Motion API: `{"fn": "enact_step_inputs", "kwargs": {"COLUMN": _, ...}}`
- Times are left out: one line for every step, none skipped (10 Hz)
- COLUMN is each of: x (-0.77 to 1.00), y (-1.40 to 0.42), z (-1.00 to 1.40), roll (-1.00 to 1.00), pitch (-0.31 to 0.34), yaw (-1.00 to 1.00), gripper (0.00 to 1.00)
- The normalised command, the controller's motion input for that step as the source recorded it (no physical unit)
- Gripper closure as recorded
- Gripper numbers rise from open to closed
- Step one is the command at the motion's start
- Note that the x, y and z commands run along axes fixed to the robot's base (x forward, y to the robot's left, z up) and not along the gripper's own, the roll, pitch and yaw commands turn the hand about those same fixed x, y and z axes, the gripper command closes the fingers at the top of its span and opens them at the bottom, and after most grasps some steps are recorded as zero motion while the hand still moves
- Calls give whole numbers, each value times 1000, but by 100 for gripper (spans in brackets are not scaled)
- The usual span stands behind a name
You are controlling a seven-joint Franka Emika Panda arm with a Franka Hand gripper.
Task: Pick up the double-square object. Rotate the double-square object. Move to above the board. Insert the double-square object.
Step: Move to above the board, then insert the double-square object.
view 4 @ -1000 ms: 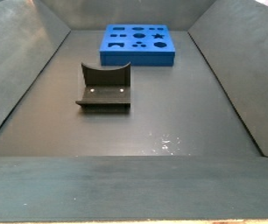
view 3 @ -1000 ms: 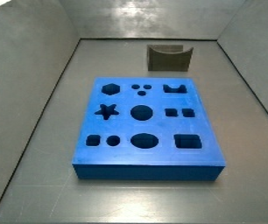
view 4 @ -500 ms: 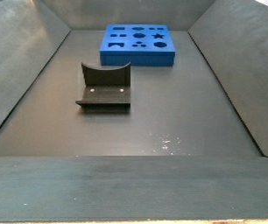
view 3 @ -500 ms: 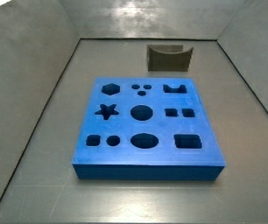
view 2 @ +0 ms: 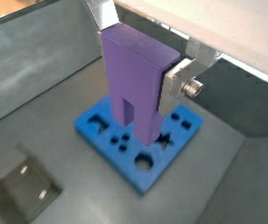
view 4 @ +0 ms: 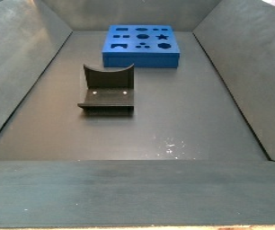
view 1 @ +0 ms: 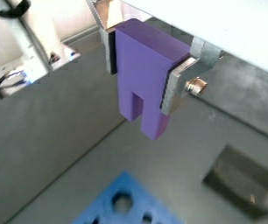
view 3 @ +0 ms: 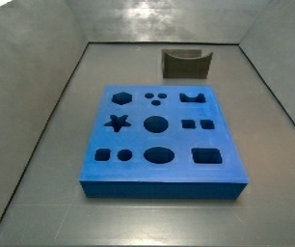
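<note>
Grey walled floor below, gripper (view 1: 143,66) clamping double-square object (view 1: 143,79), high above board (view 2: 140,140)

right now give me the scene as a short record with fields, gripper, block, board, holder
gripper: gripper high above the floor, seen only in both wrist views, out of both side views
fingers: silver fingers shut on the double-square object
double-square object: double-square object lavender, hanging upright, clear of everything below
board: board blue, flat on the floor, cutouts all unfilled in a side view
holder: olive-grey U-shaped holder on the floor apart from the board, nothing in it
insertion: not yet done
</note>
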Motion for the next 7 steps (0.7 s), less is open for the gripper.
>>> {"fn": "enact_step_inputs", "kwargs": {"x": 567, "y": -1000, "z": -141, "roll": 17, "pitch": 39, "yaw": 7, "gripper": 100}}
{"fn": "enact_step_inputs", "kwargs": {"x": 593, "y": -1000, "z": -133, "roll": 35, "pitch": 46, "yaw": 8, "gripper": 100}}
{"fn": "enact_step_inputs", "kwargs": {"x": 433, "y": -652, "z": -88, "roll": 67, "pitch": 49, "yaw": 10, "gripper": 100}}
{"fn": "enact_step_inputs", "kwargs": {"x": 296, "y": -384, "z": -47, "roll": 78, "pitch": 53, "yaw": 8, "gripper": 100}}
{"fn": "enact_step_inputs", "kwargs": {"x": 145, "y": -189, "z": 2, "roll": 58, "pitch": 50, "yaw": 6, "gripper": 100}}
{"fn": "enact_step_inputs", "kwargs": {"x": 0, "y": 0, "z": 0, "roll": -20, "pitch": 0, "yaw": 0, "gripper": 100}}
{"fn": "enact_step_inputs", "kwargs": {"x": 0, "y": -43, "z": -86, "roll": -180, "pitch": -9, "yaw": 0, "gripper": 100}}
